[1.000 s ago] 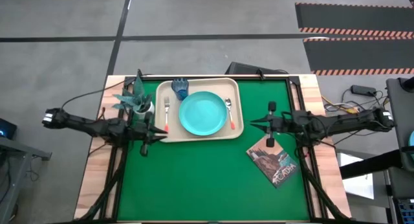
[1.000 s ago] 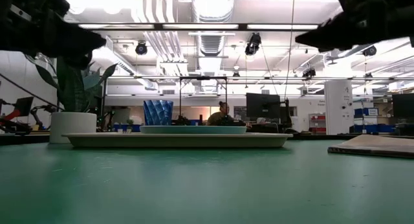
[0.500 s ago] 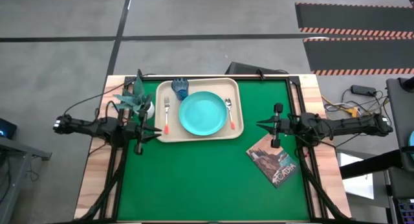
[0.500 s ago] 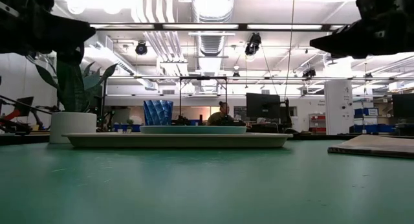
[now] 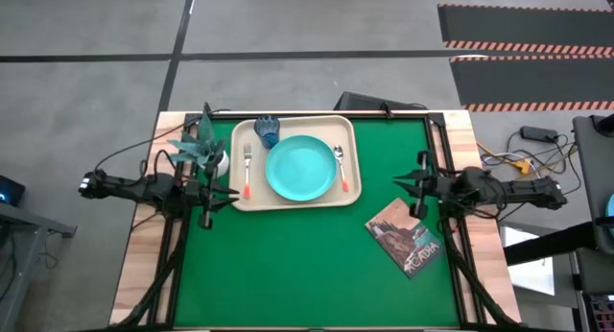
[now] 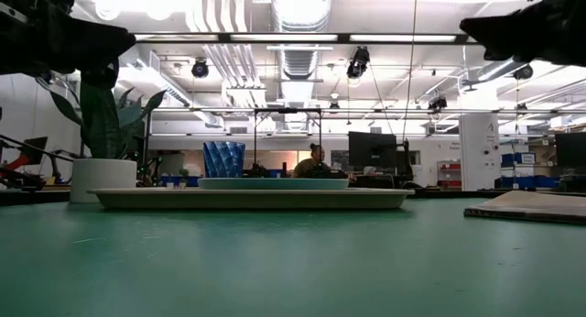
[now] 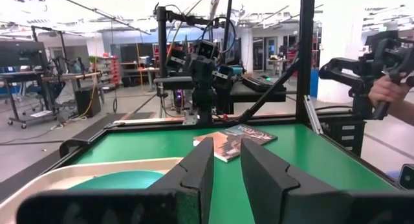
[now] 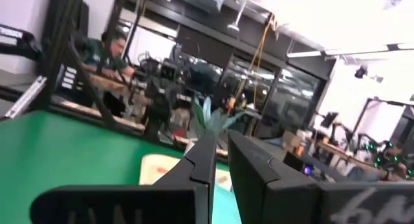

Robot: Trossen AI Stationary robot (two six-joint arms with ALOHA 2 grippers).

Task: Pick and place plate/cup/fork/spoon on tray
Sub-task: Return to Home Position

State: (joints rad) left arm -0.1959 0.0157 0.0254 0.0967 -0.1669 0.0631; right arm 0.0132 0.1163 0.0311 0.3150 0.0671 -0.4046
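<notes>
The beige tray (image 5: 349, 193) lies at the table's far middle. On it rest the turquoise plate (image 5: 303, 169), the dark-blue cup (image 5: 268, 130) standing at its far left corner, the fork (image 5: 247, 164) left of the plate and the spoon (image 5: 339, 164) right of it. My left gripper (image 5: 233, 194) is slightly open and empty, in the air off the tray's near left corner. My right gripper (image 5: 396, 183) is shut and empty, in the air right of the tray. In the low view both hang high: the left (image 6: 128, 44) and the right (image 6: 469, 26).
A white pot with a green plant (image 5: 203, 152) stands just left of the tray, close to my left arm. A book (image 5: 408, 234) lies on the green mat under and near my right gripper. A person's hand (image 7: 388, 89) shows beyond the table's right side.
My left gripper has drawn back toward the table's left edge, away from the tray's near left corner, and then held still. My right gripper has drawn back toward the table's right edge, away from the tray. The tray and the things on it have stayed put.
</notes>
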